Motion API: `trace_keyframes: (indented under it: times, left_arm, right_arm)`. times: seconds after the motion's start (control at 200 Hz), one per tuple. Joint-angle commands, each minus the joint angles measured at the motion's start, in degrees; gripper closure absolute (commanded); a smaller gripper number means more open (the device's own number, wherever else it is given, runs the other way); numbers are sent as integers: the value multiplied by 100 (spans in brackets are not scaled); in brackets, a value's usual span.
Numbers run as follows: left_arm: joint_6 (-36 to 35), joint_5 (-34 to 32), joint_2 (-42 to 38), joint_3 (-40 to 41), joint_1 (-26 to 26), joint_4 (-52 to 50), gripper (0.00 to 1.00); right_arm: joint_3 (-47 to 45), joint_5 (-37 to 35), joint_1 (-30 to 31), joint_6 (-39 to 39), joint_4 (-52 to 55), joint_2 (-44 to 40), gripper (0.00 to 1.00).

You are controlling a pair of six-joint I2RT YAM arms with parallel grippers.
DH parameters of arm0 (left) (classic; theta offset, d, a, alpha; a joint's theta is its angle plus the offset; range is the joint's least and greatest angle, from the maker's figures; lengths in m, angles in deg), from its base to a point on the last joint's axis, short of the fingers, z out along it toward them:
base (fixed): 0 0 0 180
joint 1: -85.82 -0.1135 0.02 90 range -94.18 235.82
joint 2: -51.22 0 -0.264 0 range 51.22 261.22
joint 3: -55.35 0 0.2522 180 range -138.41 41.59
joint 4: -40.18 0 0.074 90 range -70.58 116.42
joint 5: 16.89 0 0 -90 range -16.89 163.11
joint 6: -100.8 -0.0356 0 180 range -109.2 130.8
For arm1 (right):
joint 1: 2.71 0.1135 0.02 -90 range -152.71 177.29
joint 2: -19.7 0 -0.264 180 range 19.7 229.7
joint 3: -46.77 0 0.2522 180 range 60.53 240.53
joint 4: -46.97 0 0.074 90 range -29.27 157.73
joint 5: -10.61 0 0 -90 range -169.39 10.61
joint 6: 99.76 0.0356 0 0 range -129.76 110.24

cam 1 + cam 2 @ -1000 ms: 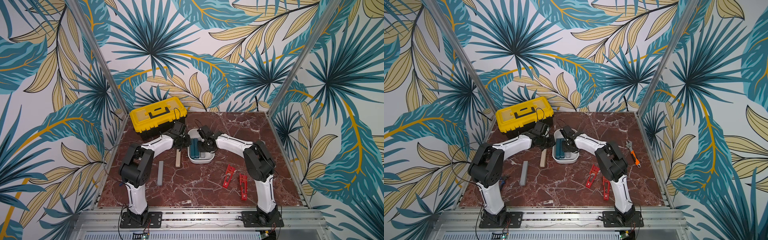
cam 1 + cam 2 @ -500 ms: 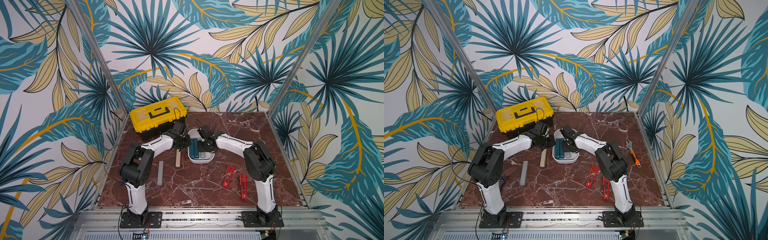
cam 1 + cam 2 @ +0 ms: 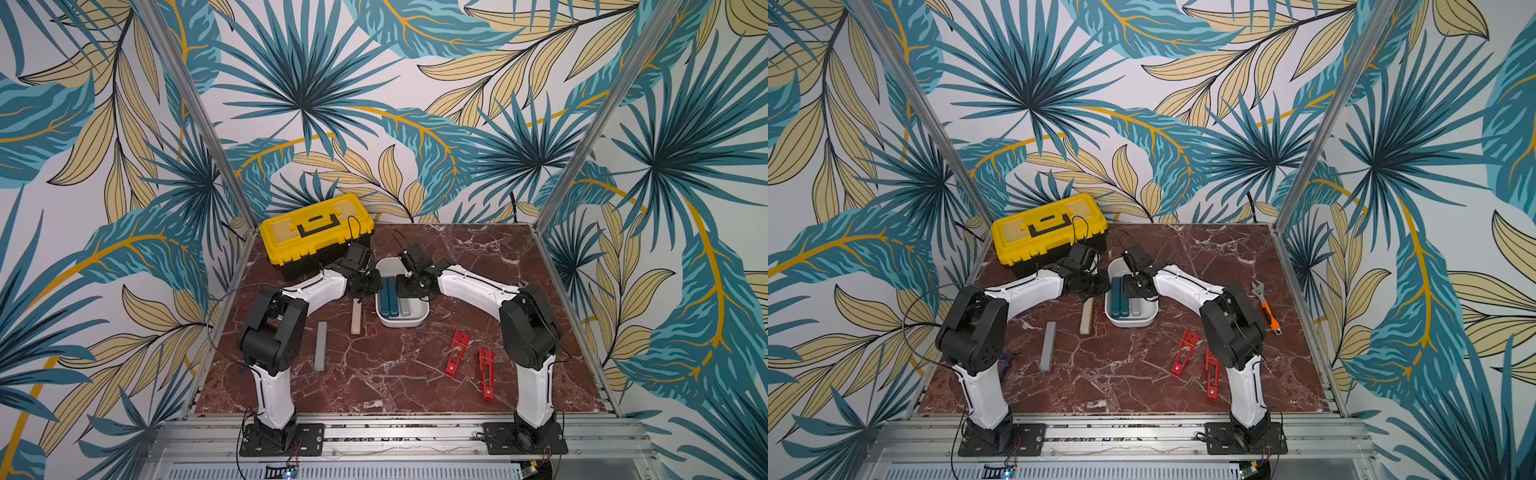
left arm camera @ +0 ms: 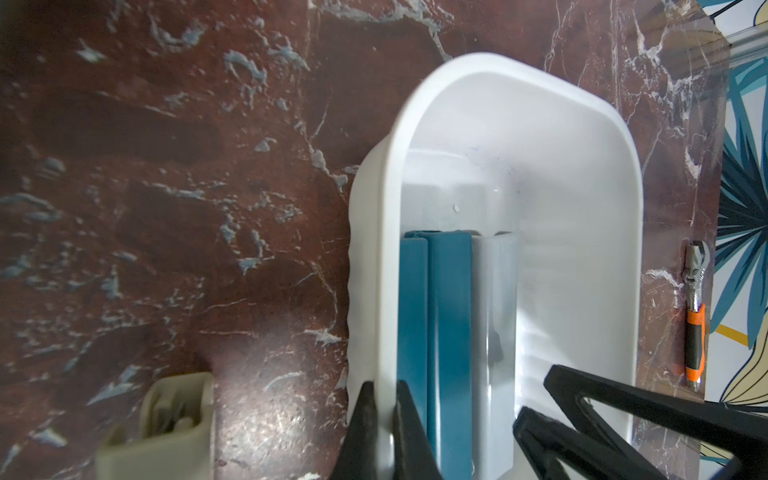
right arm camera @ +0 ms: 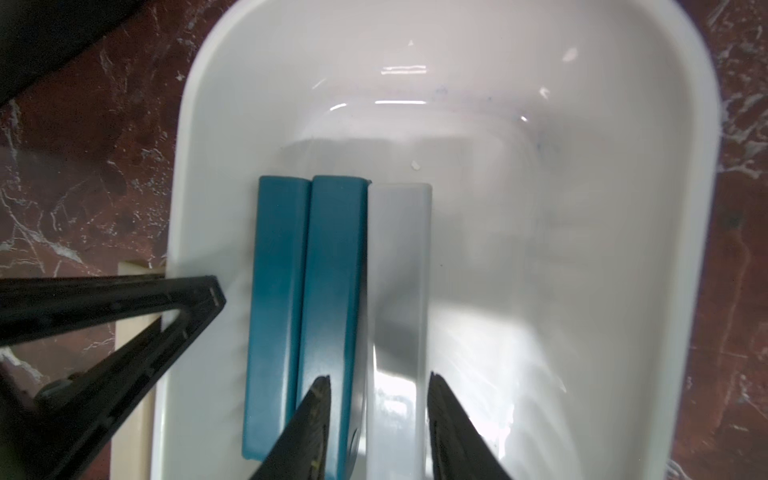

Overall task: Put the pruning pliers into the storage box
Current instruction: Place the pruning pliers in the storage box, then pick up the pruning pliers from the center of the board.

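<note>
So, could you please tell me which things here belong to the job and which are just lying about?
For the job: storage box, teal pieces and one grey piece inside; loose grey piece, beige piece, red pieces.
Lying about: yellow toolbox, orange-handled wrench.

This is looking like a robot test cell in a lab, not a home: a left arm [image 3: 270, 324] and a right arm [image 3: 528, 328] are standing bolted on an aluminium rail [image 3: 399, 432]. Around the arms, leaf-printed panels [image 3: 374, 104] on metal posts [image 3: 195, 112] are closing the space on three sides. Under the arms, a small marble-patterned board [image 3: 395, 374] is serving as table.
</note>
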Motion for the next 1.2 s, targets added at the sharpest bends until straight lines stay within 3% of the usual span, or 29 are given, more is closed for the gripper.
trace_keyframes:
  times: [0.0, 0.235, 0.696, 1.192]
  left_arm:
    - [-12, 67, -138, -3, -28, 4, 100]
    - [-56, -7, -58, -110, -26, -53, 100]
    - [-134, -16, -117, -225, -26, -144, 100]
    - [-392, -8, 200, -756, -37, -268, 100]
  right_arm:
    - [-151, -130, 18, -54, 115, -342, 59]
    - [-385, -49, 130, 135, 280, -1085, 58]
    - [-1503, -397, 1073, 962, -150, -2141, 55]
    - [-1302, -669, 2323, 1245, -548, -1683, 55]
